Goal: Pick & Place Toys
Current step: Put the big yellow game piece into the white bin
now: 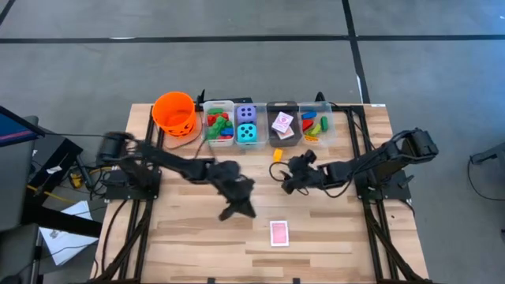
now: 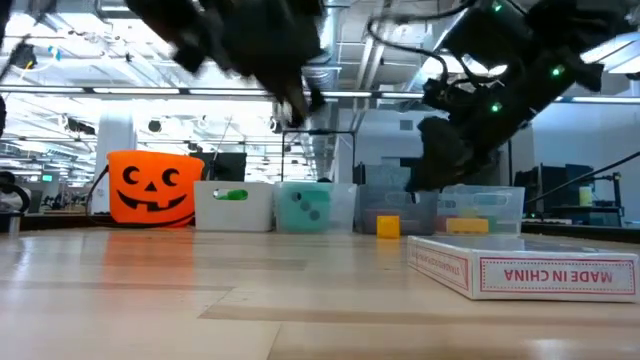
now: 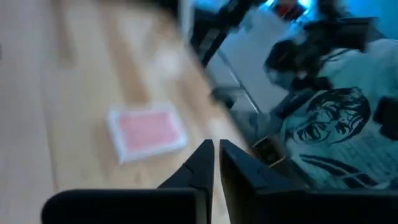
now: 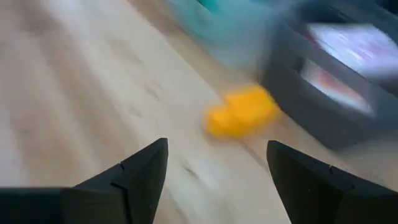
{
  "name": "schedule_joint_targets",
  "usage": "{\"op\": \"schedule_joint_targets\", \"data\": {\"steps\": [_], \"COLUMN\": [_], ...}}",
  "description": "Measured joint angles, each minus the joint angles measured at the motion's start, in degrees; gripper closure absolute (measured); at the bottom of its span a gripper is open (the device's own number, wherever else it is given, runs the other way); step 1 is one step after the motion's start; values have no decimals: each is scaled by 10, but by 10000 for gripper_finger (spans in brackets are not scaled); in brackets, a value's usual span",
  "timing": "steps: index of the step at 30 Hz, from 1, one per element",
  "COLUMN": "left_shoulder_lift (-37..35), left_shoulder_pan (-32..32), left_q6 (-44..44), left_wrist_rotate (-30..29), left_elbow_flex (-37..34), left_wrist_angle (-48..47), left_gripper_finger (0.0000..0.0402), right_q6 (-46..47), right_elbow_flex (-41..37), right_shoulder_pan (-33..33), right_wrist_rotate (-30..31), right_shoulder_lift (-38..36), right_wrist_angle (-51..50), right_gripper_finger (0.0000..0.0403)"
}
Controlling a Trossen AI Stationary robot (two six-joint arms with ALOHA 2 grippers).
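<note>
Wooden table (image 1: 189, 237), bins along far edge | yellow brick (image 1: 278, 155) lies just near of the bins — right gripper (image 1: 293, 178), fingers spread, sits just near-right of it, your closer arm | left gripper (image 1: 241, 207) pressed together, empty, pink card box (image 1: 278, 233) to its near-right.

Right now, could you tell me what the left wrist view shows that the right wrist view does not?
Only the left wrist view shows the pink-backed card deck lying on the table, beyond the shut, empty left gripper. Only the right wrist view shows the yellow brick on the table beside a dark bin, ahead of the open right gripper. Both show the wooden table.
</note>
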Motion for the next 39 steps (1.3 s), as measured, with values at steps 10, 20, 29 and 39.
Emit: {"op": "schedule_joint_targets", "data": {"steps": [10, 20, 29, 39], "left_shoulder_lift": [-291, -433, -448, -448], "left_shoulder_pan": [-53, -46, -26, -23], "left_q6": [80, 80, 79, 79], "left_wrist_rotate": [-193, -410, -457, -458], "left_elbow_flex": [-129, -273, -325, -325], "left_wrist_angle": [14, 78, 144, 143], "left_gripper_finger": [388, 386, 386, 383], "right_q6": [-158, -247, -249, -241], "right_elbow_flex": [-62, -66, -66, -65], "right_shoulder_pan": [-77, -169, -237, -255], "right_wrist_rotate": [-94, -210, -290, -330], "right_shoulder_lift": [0, 0, 0, 0], "right_wrist_angle": [161, 207, 211, 211], "right_gripper_finger": [135, 135, 135, 135]}}
